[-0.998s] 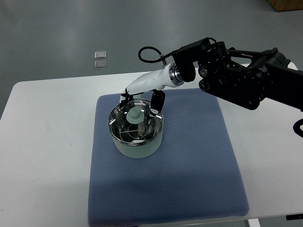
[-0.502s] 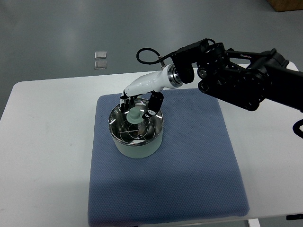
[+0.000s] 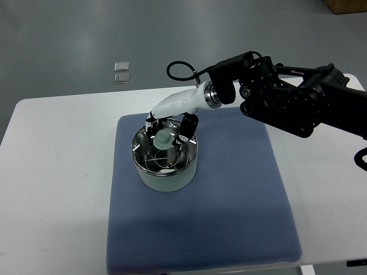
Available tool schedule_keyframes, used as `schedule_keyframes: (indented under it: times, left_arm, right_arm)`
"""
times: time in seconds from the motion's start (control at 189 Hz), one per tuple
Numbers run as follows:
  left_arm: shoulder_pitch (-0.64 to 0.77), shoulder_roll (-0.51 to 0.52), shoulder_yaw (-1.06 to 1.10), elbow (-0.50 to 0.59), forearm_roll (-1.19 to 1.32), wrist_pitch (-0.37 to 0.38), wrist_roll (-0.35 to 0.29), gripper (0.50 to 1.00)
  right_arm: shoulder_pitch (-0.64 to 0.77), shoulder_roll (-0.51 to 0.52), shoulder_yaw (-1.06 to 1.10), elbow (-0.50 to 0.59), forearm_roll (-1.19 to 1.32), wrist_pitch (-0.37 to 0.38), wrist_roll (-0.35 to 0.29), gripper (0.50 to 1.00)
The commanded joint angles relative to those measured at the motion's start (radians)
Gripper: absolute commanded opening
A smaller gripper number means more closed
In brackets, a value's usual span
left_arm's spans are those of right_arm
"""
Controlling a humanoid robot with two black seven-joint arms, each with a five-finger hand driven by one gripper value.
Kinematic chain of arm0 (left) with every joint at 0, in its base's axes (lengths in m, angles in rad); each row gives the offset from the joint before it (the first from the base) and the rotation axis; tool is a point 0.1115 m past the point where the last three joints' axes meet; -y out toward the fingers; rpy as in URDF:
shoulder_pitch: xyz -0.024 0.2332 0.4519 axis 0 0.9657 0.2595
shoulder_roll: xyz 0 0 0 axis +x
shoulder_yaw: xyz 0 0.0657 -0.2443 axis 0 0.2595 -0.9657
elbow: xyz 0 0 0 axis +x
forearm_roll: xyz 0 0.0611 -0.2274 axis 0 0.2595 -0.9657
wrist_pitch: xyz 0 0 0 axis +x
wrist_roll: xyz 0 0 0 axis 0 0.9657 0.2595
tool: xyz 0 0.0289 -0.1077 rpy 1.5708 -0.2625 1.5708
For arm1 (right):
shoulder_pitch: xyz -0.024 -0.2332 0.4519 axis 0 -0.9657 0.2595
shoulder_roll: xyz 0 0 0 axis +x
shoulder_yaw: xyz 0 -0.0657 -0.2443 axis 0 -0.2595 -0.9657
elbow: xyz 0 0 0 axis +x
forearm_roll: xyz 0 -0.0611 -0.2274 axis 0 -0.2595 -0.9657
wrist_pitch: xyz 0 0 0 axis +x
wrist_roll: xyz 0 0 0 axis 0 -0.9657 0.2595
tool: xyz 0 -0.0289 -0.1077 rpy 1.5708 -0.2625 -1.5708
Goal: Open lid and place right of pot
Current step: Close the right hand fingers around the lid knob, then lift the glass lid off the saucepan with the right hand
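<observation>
A pale green pot [image 3: 167, 179] stands on the left part of a blue mat [image 3: 229, 200]. A glass lid [image 3: 174, 158] with a metal rim and a pale green knob [image 3: 163, 139] lies on the pot. My right hand [image 3: 168, 130], white with black fingers, reaches in from the right and hovers at the pot's far rim. Its fingers [image 3: 184, 133] hang down on either side of the knob, spread and not closed on it. The left arm does not show.
The mat lies on a white table [image 3: 57, 172]. The black right arm [image 3: 287, 97] spans the space above the mat's far right corner. Two small clear squares [image 3: 121, 72] lie on the grey floor beyond the table.
The right hand has barely moved, but its fingers have closed in somewhat around the lid's knob. The pot and lid have not moved.
</observation>
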Motion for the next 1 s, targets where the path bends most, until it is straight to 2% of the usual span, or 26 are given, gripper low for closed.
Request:
schedule_keyframes:
  times: [0.0,0.1,0.153,0.217,0.253,0.306,0.354,0.428,0.433,0.454,0.993]
  left_arm:
    - [0.0,0.0,0.0,0.0,0.0,0.0,0.0,1.0]
    - [0.0,0.0,0.0,0.0,0.0,0.0,0.0,1.0]
    - [0.0,0.0,0.0,0.0,0.0,0.0,0.0,1.0]
    - [0.0,0.0,0.0,0.0,0.0,0.0,0.0,1.0]
    - [0.0,0.0,0.0,0.0,0.0,0.0,0.0,1.0]
    - [0.0,0.0,0.0,0.0,0.0,0.0,0.0,1.0]
    - [0.0,0.0,0.0,0.0,0.0,0.0,0.0,1.0]
    - [0.0,0.0,0.0,0.0,0.0,0.0,0.0,1.0]
    - [0.0,0.0,0.0,0.0,0.0,0.0,0.0,1.0]
    - [0.0,0.0,0.0,0.0,0.0,0.0,0.0,1.0]
    - [0.0,0.0,0.0,0.0,0.0,0.0,0.0,1.0]
  right_arm:
    - [0.0,0.0,0.0,0.0,0.0,0.0,0.0,0.66]
    - [0.0,0.0,0.0,0.0,0.0,0.0,0.001,0.652]
    - [0.0,0.0,0.0,0.001,0.001,0.0,0.0,0.617]
    - [0.0,0.0,0.0,0.0,0.0,0.0,0.0,0.617]
    - [0.0,0.0,0.0,0.0,0.001,0.0,0.001,0.584]
    - [0.0,0.0,0.0,0.0,0.001,0.0,0.001,0.576]
    - [0.0,0.0,0.001,0.0,0.001,0.0,0.001,0.543]
    - [0.0,0.0,0.001,0.001,0.001,0.0,0.001,0.539]
    - [0.001,0.0,0.003,0.001,0.001,0.0,0.001,0.511]
    - [0.001,0.0,0.003,0.001,0.003,0.0,0.001,0.505]
    - [0.001,-0.006,0.015,0.001,0.012,0.0,0.004,0.5]
